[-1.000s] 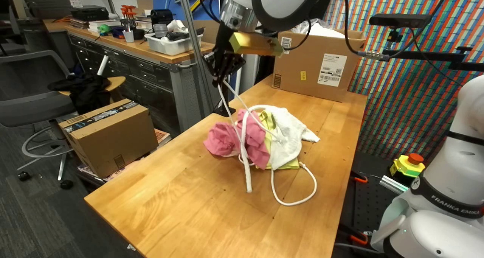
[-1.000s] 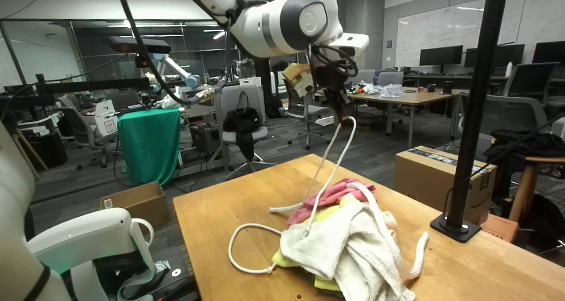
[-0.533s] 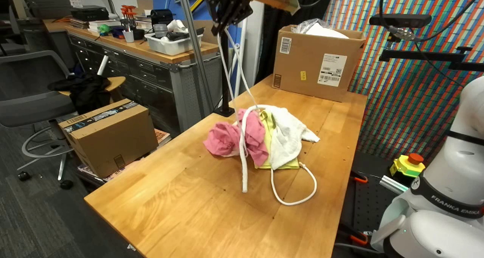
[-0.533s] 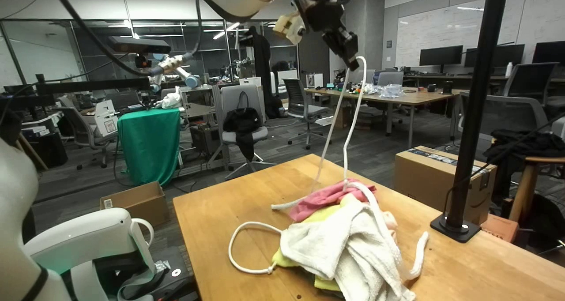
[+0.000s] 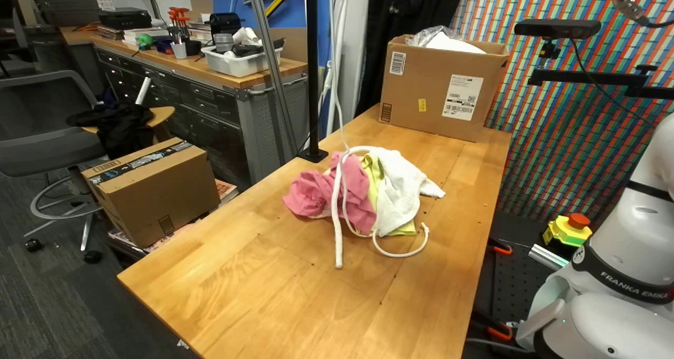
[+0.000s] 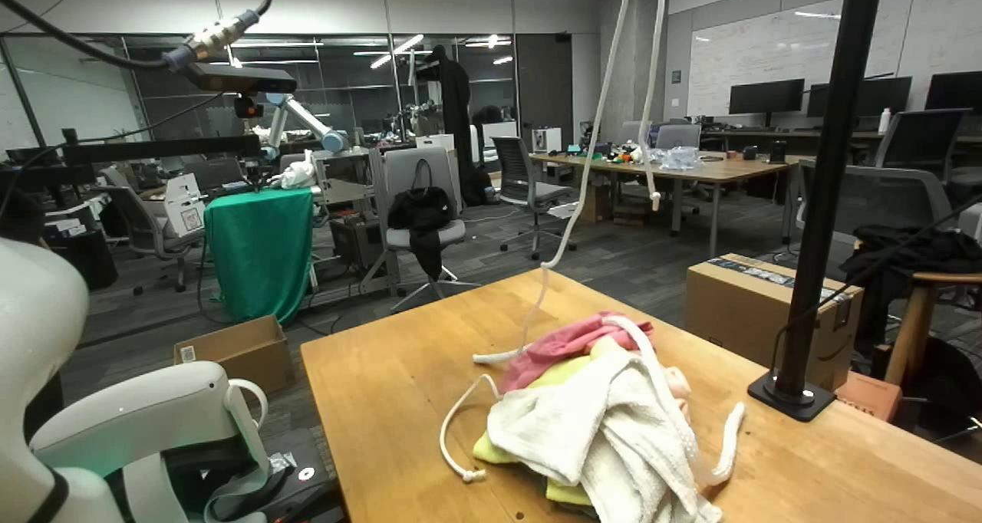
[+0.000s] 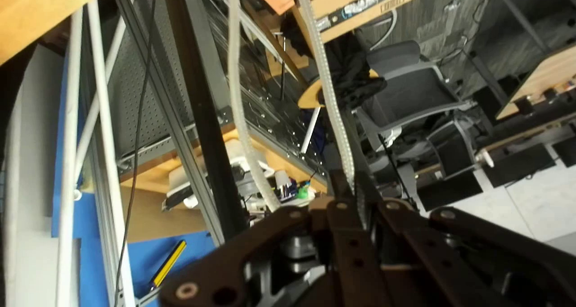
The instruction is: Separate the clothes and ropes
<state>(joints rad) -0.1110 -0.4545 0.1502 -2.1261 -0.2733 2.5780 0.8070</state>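
A pink cloth [image 5: 310,195], a yellow cloth [image 5: 373,185] and a white cloth [image 5: 399,190] lie heaped on the wooden table. A thick white rope [image 5: 337,211] lies over the heap; it also arches over the white cloth in an exterior view [image 6: 646,350]. A thinner white rope [image 6: 587,193] hangs from above, with a knotted end dangling in the air. Its lower part rests on the table beside the heap, ending in a knot [image 6: 474,475]. My gripper [image 7: 353,181] is shut on the thin rope, seen in the wrist view; it is above both exterior views.
A black pole [image 5: 313,69] stands on a base at the table's edge, near the hanging rope. A large cardboard box [image 5: 442,90] stands at the table's end. Another box [image 5: 158,190] sits off the table's side.
My gripper has risen out of both exterior views, pulling the thin rope up. One rope end has come free of the heap and dangles. The loop on the table has shrunk.
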